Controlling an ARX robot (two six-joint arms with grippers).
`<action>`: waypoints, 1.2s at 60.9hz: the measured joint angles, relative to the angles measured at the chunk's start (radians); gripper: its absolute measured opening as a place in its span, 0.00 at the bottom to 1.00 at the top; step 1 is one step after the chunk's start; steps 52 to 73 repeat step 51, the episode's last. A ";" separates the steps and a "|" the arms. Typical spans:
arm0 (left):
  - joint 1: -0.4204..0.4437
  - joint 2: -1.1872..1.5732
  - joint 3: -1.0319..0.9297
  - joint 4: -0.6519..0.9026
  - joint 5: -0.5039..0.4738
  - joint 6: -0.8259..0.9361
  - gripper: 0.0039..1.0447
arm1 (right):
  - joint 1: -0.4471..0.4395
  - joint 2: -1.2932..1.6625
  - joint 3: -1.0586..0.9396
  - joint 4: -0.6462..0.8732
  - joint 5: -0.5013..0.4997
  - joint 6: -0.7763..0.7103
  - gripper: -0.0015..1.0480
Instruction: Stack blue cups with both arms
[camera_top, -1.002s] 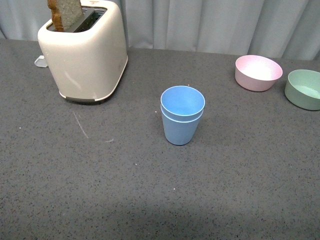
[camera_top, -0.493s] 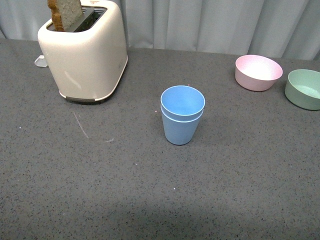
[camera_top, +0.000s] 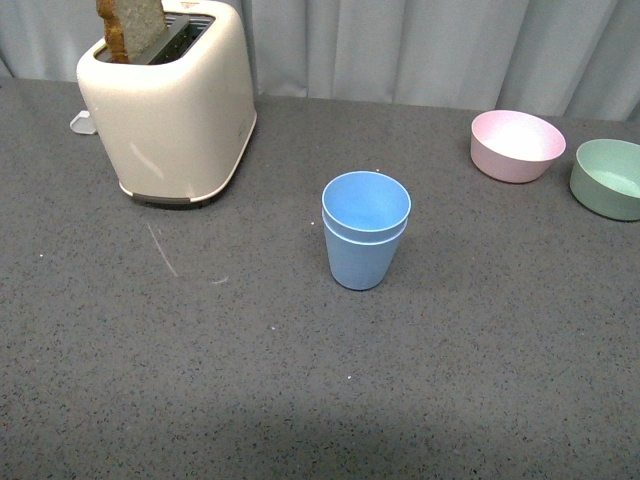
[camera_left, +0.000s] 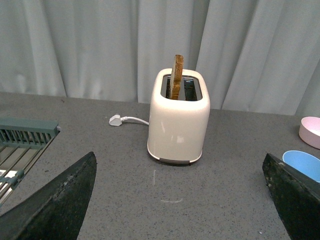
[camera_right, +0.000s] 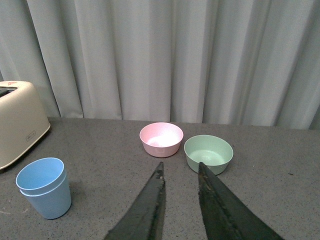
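Between the earlier front views and this one we find no real change. The stacked blue cups (camera_top: 366, 243) show perhaps a hair further right than before, and the toaster (camera_top: 170, 100) likewise, a shift so slight that we cannot tell it from a small wobble of the camera. We see nothing that has come into the front view or gone from it.
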 joint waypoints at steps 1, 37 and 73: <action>0.000 0.000 0.000 0.000 0.000 0.000 0.94 | 0.000 0.000 0.000 0.000 0.000 0.000 0.25; 0.000 0.000 0.000 0.000 0.000 0.000 0.94 | 0.000 0.000 0.000 0.000 0.000 0.001 0.91; 0.000 0.000 0.000 0.000 0.000 0.000 0.94 | 0.000 0.000 0.000 0.000 0.000 0.001 0.91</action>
